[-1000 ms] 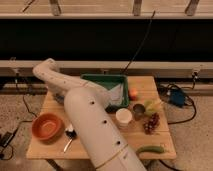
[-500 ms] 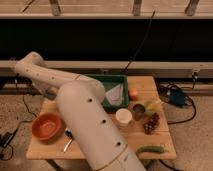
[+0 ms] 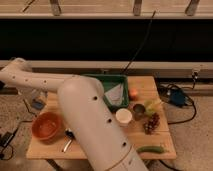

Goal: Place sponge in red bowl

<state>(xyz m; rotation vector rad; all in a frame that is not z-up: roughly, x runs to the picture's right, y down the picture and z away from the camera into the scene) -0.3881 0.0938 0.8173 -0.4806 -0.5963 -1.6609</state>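
Note:
My gripper point(image 3: 36, 99) hangs at the far left, just past the table's left edge, beneath the arm's white elbow. It is shut on the sponge point(image 3: 38, 105), a small blue-grey pad seen at its tip, held in the air. The red bowl point(image 3: 47, 126) sits on the front left of the wooden table point(image 3: 95, 150), below and to the right of the gripper and apart from it. My thick white arm crosses the middle of the view and hides much of the table's centre.
A green tray point(image 3: 114, 89) stands at the back centre. A white cup point(image 3: 123, 116), a dark can point(image 3: 138, 109), an orange fruit point(image 3: 133, 93), grapes point(image 3: 152, 123) and a green vegetable point(image 3: 150, 149) lie on the right. A utensil point(image 3: 67, 145) lies by the bowl.
The arm has swung steadily leftward, carrying the gripper from over the table's left part out past its left edge.

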